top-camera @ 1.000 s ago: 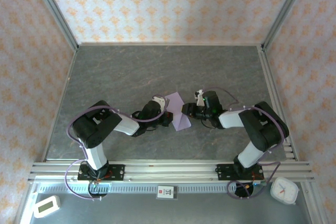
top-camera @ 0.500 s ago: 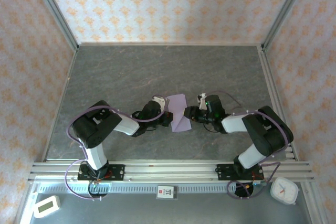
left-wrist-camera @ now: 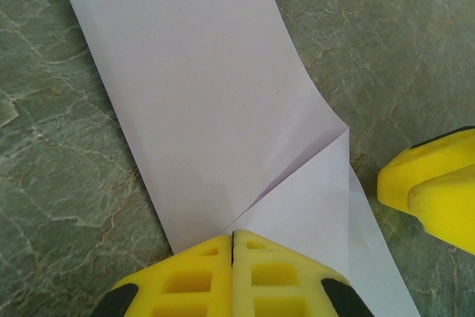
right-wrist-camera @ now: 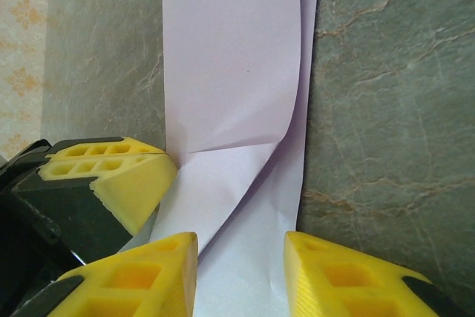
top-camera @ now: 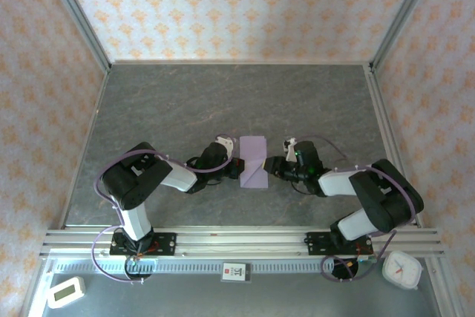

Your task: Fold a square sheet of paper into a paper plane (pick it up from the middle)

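The square sheet of paper point(top-camera: 254, 162) lies on the grey table between the two grippers, doubled into a long pale lilac strip. In the left wrist view the paper point(left-wrist-camera: 208, 94) has one corner flap creased over diagonally. My left gripper point(top-camera: 239, 167) is shut, its joined yellow tips point(left-wrist-camera: 233, 234) resting on the strip's left edge at the flap. My right gripper point(top-camera: 272, 167) comes in from the right with jaws apart point(right-wrist-camera: 241, 246). The paper point(right-wrist-camera: 230, 57) lies flat beneath the gap, with the curled flap just ahead. The paper plane's finished shape is not to be seen.
The left gripper's fingers point(right-wrist-camera: 111, 176) sit close to the right gripper's left finger. A white timer point(top-camera: 65, 292), a label card point(top-camera: 234, 271) and a white clock point(top-camera: 401, 269) lie in front of the rail point(top-camera: 237, 241). Patterned walls enclose the table.
The right arm has shifted right and its gripper has slid down along the paper's right edge. The paper's upper part, earlier angled up-left, now lies as a straight strip. The left gripper stayed put.
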Tool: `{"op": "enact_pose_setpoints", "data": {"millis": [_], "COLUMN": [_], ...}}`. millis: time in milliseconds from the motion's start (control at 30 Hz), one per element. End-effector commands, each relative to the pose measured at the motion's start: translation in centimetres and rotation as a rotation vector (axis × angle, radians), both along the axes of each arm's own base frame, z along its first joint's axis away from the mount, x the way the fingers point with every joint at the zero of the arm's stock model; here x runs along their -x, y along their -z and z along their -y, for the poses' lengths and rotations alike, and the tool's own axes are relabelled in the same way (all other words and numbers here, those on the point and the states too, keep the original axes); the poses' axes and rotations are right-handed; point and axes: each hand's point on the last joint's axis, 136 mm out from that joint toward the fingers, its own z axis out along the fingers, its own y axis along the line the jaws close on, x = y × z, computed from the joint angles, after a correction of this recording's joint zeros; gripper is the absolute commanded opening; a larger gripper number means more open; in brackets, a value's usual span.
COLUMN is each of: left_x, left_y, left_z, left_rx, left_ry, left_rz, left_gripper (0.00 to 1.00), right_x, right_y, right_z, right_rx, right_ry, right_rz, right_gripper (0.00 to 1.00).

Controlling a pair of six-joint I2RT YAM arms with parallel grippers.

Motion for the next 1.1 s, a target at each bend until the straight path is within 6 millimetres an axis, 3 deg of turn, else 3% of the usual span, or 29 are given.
{"op": "enact_pose_setpoints", "data": {"millis": [0, 200, 333, 467, 567, 667, 733, 833, 1067], "left_x": [1.4, 1.2, 0.6, 0.4, 0.7, 1.2, 1.3, 1.5, 2.2], "left_y": [4.5, 3.2, 0.2, -3.7, -6.2, -7.3, -7.4, -7.6, -9.8], "left_z": [-2.7, -2.6, -2.0, -1.7, -1.5, -1.5, -1.6, -1.8, -1.4], "left_rx": [-0.136, -0.118, -0.076, -0.031, -0.029, -0.083, -0.111, -0.133, -0.171], "left_ry": [-0.034, -0.037, -0.038, -0.038, -0.028, -0.026, -0.03, -0.031, -0.027], "left_rz": [-0.119, -0.098, -0.062, -0.014, 0.029, 0.064, 0.061, 0.073, 0.195], "left_gripper": [0.0, 0.0, 0.0, 0.01, 0.09, 0.18, 0.39, 0.6, 0.71], "right_x": [1.6, 1.0, -0.3, -0.6, 0.0, 0.8, 1.3, 1.7, 2.4], "right_y": [1.0, -0.5, -2.8, -3.5, -4.0, -4.3, -4.4, -4.3, -3.8], "right_z": [-0.7, -0.7, 0.1, 2.2, 3.5, 3.8, 3.7, 3.7, 4.0], "right_rx": [-0.005, -0.01, -0.014, 0.013, -0.013, -0.046, -0.05, -0.034, -0.008], "right_ry": [-0.024, 0.028, 0.12, 0.263, 0.336, 0.353, 0.348, 0.351, 0.395], "right_rz": [-0.066, -0.034, -0.003, -0.02, -0.021, -0.019, -0.03, -0.044, -0.074], "right_gripper": [0.35, 0.38, 0.38, 0.38, 0.38, 0.39, 0.39, 0.39, 0.4]}}
